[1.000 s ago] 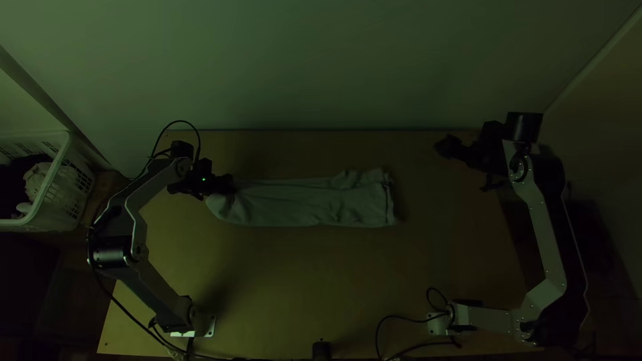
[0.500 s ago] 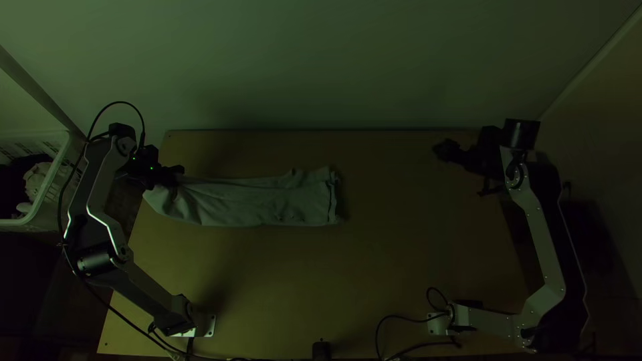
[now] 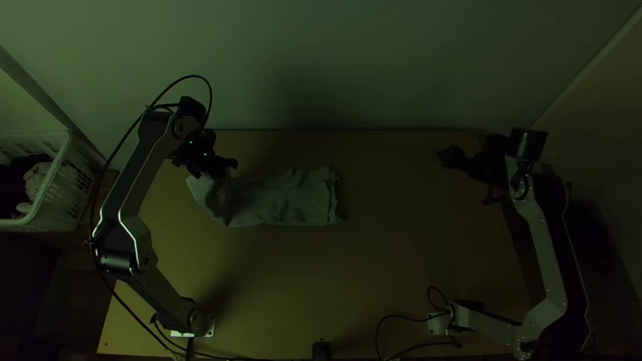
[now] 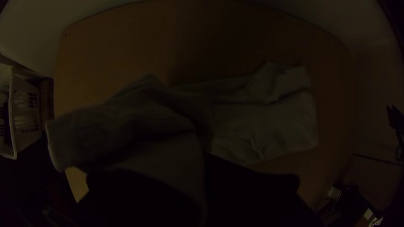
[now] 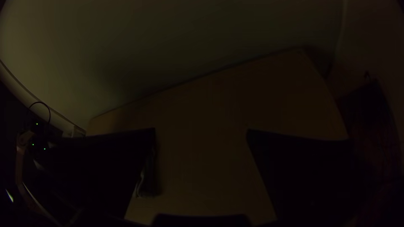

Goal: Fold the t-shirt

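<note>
We judge the t-shirt [image 3: 287, 200] light and limp, best folded by its left end, which the left claw [image 3: 229, 166] pinches; the right claw [image 5: 201, 131] stands wide.

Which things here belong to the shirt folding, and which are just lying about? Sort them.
Job:
t-shirt
left gripper, holding it
right gripper, open
table, under it

Lying about:
basket, beside the table
black object, near edge
</note>
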Tool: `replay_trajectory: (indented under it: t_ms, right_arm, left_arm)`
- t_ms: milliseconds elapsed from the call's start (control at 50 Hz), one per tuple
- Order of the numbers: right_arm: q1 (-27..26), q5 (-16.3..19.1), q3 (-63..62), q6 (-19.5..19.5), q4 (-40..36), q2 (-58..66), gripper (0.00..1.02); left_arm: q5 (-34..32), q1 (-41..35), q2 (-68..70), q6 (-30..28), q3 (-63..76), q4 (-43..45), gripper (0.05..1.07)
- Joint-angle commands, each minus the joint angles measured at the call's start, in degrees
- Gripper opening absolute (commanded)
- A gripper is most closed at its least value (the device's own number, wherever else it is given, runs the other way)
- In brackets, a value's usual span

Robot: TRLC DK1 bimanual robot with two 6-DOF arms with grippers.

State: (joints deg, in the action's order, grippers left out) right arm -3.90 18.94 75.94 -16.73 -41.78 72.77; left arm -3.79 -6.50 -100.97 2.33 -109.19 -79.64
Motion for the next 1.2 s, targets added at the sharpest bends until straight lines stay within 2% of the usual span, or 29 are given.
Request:
replay_trajectory:
  t_ms: [0, 440, 680, 880, 900, 920, 940, 960, 1020, 1100, 1180]
  right_arm:
    - [-1.5, 0.9, -2.2, -1.2, 0.6, -2.8, 0.99]
    - [-5.0, 2.9, -8.0, -1.3, 0.6, -9.0, 0.99]
    - [-4.9, 2.9, -11.8, -1.6, 1.9, -11.2, 0.99]
    - [-4.9, 2.9, -13.5, -1.7, 3.0, -11.8, 0.99]
    - [-4.9, 2.9, -13.6, -1.7, 3.1, -11.8, 0.99]
    - [-4.9, 2.9, -13.9, -1.7, 3.3, -11.8, 0.99]
    - [-4.8, 2.9, -14.1, -1.7, 3.3, -11.8, 0.99]
    - [-4.8, 2.9, -14.2, -1.7, 3.5, -11.8, 0.99]
    - [-4.7, 2.9, -14.9, -1.9, 4.0, -11.8, 0.99]
    - [-4.2, 2.9, -16.3, -2.4, 5.2, -12.0, 0.99]
    - [-3.6, 2.9, -17.2, -2.7, 6.0, -12.0, 0.99]
  left_arm:
    - [0.2, -3.9, -2.5, 4.9, -4.7, -1.8, 0.08]
    - [0.2, -16.2, -16.2, 15.2, -18.3, -3.0, 0.08]
    - [0.2, -22.2, -20.8, 18.1, -19.5, -0.4, 0.08]
    - [-0.3, -24.6, -24.7, 18.2, -21.7, 4.6, 0.08]
    - [-0.5, -24.8, -24.8, 18.5, -21.7, 5.5, 0.09]
    - [-0.9, -25.0, -25.0, 18.9, -21.7, 6.4, 0.15]
    - [-1.6, -25.3, -25.0, 18.9, -21.7, 7.5, 0.28]
    - [-2.8, -25.6, -25.1, 18.7, -21.7, 8.2, 0.44]
    - [-10.1, -26.0, -25.0, 18.5, -22.0, 11.8, 1.04]
    - [-17.0, -26.3, -24.5, 22.5, -22.1, 17.2, 1.03]
    - [-18.2, -26.9, -23.8, 24.1, -22.6, 19.8, 1.03]
